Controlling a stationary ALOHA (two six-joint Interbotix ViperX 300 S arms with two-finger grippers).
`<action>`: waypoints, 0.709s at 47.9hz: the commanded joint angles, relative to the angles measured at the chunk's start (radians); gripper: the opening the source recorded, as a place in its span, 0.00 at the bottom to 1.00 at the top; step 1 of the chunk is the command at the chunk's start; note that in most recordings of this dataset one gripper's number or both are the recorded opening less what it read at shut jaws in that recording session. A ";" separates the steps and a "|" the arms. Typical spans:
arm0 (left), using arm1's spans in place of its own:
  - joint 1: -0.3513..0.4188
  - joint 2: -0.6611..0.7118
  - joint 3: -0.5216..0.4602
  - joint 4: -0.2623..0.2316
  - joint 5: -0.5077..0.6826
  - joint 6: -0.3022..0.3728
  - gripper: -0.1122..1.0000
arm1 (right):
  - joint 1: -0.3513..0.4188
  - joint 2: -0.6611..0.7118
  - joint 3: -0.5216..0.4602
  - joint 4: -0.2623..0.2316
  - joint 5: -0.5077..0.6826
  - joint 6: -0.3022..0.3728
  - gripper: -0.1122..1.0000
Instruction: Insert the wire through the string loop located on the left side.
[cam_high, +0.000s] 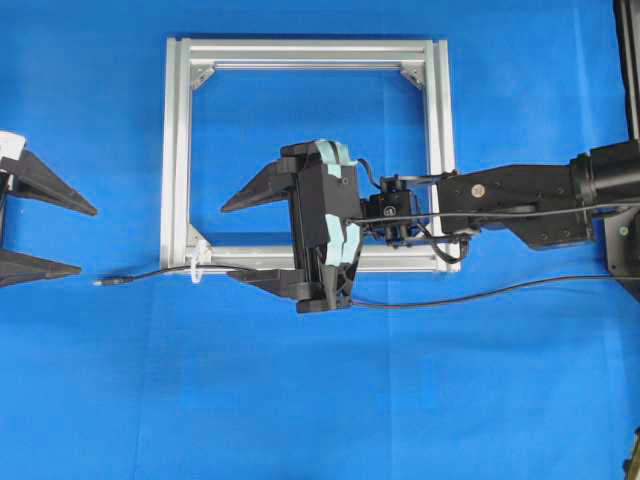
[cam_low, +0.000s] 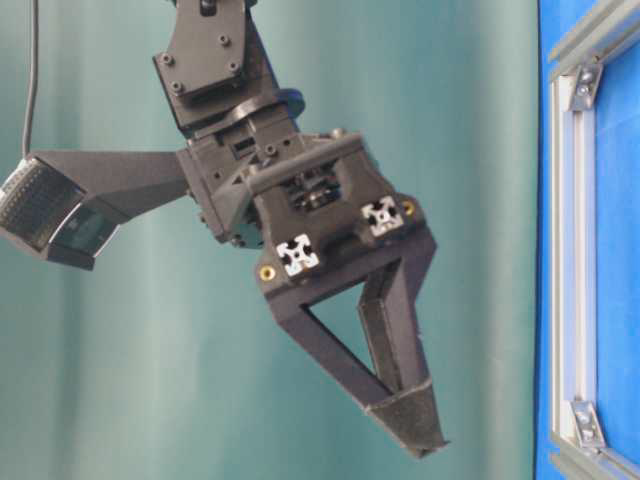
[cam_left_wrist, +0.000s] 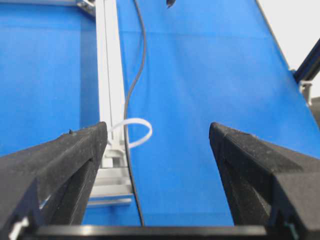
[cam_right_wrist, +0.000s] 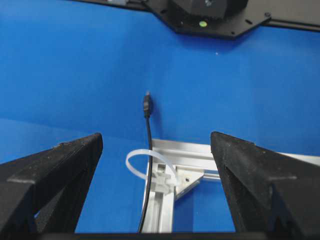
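The thin black wire (cam_high: 480, 292) runs in from the right along the frame's near bar and passes through the whitish string loop (cam_high: 197, 270) at the frame's near-left corner. Its plug (cam_high: 110, 282) lies on the cloth left of the loop. From the right wrist, the wire (cam_right_wrist: 148, 150) goes under the loop's arch (cam_right_wrist: 131, 162) to the plug (cam_right_wrist: 147, 105). My right gripper (cam_high: 230, 242) hovers open over the near bar, right of the loop, holding nothing. My left gripper (cam_high: 40, 235) stands open at the left edge, empty, facing the loop (cam_left_wrist: 147, 131) and wire (cam_left_wrist: 135, 75).
The silver aluminium frame (cam_high: 175, 150) lies flat on the blue cloth, with corner brackets (cam_high: 203, 75) inside it. The right arm (cam_high: 520, 200) reaches across the frame's right bar. In the table-level view a black gripper (cam_low: 410, 420) hangs beside the frame (cam_low: 575, 250).
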 joint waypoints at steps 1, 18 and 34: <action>0.008 0.011 -0.026 0.002 -0.009 0.003 0.79 | -0.003 -0.032 -0.023 0.002 -0.003 0.002 0.93; 0.025 0.012 -0.026 0.002 -0.002 0.003 0.79 | -0.006 -0.032 -0.023 0.002 -0.008 -0.002 0.93; 0.025 0.012 -0.025 0.003 0.000 0.003 0.79 | -0.006 -0.032 -0.021 0.002 -0.006 -0.002 0.93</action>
